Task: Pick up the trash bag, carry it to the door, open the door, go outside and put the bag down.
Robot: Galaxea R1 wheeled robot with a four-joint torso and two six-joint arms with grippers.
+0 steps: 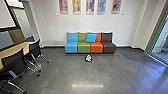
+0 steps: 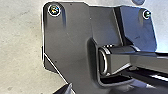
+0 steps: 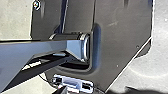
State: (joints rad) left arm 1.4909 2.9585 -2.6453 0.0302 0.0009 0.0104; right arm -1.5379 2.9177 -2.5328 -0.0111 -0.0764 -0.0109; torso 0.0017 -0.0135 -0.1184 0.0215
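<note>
**Bag [image 1: 88, 58] on the floor, well apart from the jaws**

The bag, small, black and white, sits on the grey floor [image 1: 75, 71] near the front of the sofa [image 1: 108, 46], about where its green and orange seats meet. A blue cushion [image 1: 91, 38] leans on the sofa's back. Chairs [image 1: 15, 65] stand by a table [image 1: 6, 53] to the left. Whether the left gripper [image 2: 65, 89] or the right gripper [image 3: 65, 89] is spread or pressed together, I cannot tell.
</note>
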